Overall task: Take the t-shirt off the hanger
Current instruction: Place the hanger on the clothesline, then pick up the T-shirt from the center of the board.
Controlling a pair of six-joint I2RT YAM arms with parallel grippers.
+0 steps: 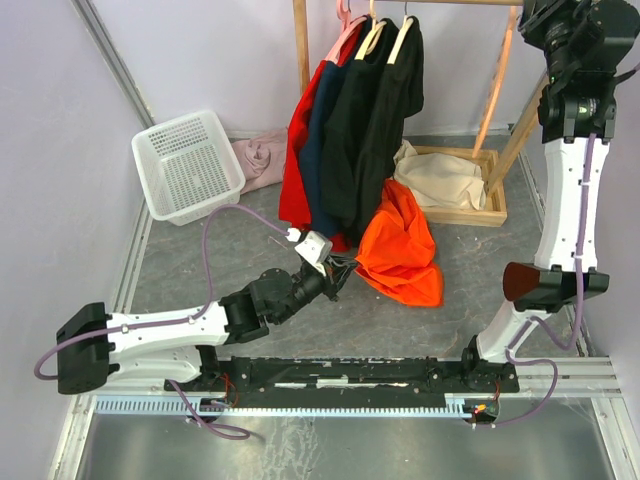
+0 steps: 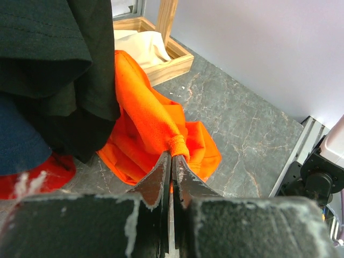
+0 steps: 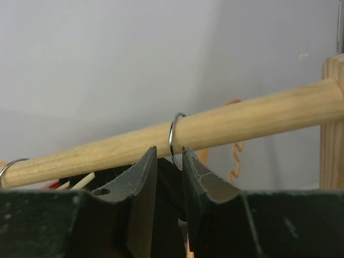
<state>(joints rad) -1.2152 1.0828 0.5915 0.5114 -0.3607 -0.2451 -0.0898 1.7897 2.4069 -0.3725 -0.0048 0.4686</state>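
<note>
An orange t-shirt [image 1: 405, 250] [image 2: 145, 118] trails down from under the hanging clothes onto the grey floor. My left gripper [image 1: 345, 265] [image 2: 173, 156] is shut on a bunched fold at its lower edge. Wooden hangers [image 1: 375, 35] hang on the rack's rod at the top. In the right wrist view, a metal hanger hook [image 3: 173, 134] loops over the wooden rod [image 3: 242, 121]. My right gripper [image 3: 169, 150] sits just below it, its jaws apart with the wire in the gap, not pinched. I cannot tell whether the orange shirt's top still hangs on a hanger.
Black [image 1: 385, 110], navy and red [image 1: 295, 170] shirts hang on the rack beside the orange one. A white basket [image 1: 190, 165] stands at the back left beside a pink cloth [image 1: 262, 158]. A wooden tray [image 1: 495, 205] holding beige cloth forms the rack's base.
</note>
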